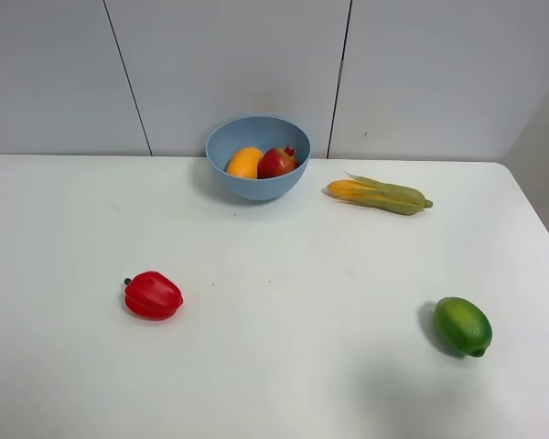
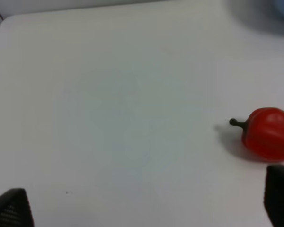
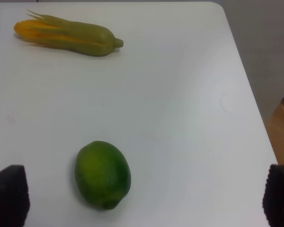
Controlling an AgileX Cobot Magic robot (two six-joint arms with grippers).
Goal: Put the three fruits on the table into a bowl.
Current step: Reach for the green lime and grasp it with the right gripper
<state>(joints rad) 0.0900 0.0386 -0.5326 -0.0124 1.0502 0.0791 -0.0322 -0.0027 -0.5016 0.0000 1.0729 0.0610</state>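
Item, table (image 1: 274,384): plain white top with a rounded far-right corner, grey panelled wall behind. Item, bowl (image 1: 256,189): round, light blue, deep, standing upright at the far middle of the table, close to the wall. Contents of bowl: one orange-yellow mango (image 1: 245,163) on the left and one red pomegranate (image 1: 277,163) with a small crown on the right, the two touching. Item, lime (image 1: 463,326): glossy green, lying on the bare table at the near right, well apart from the bowl, its nipple tip turned toward the near edge. Item, corn cob (image 1: 380,194): yellow with green husk, lying flat to the right of the bowl and apart from it, well beyond the lime. Item, red bell pepper (image 1: 153,295): lying on its side at the near left, dark stem pointing left. Item, left gripper (image 2: 144,208): jaws spread wide and grasping nothing, over bare table, the pepper lying close ahead of one fingertip (image 2: 279,198). Item, right gripper (image 3: 143,198): jaws spread wide and likewise empty, the lime lying loose ahead of them, untouched.
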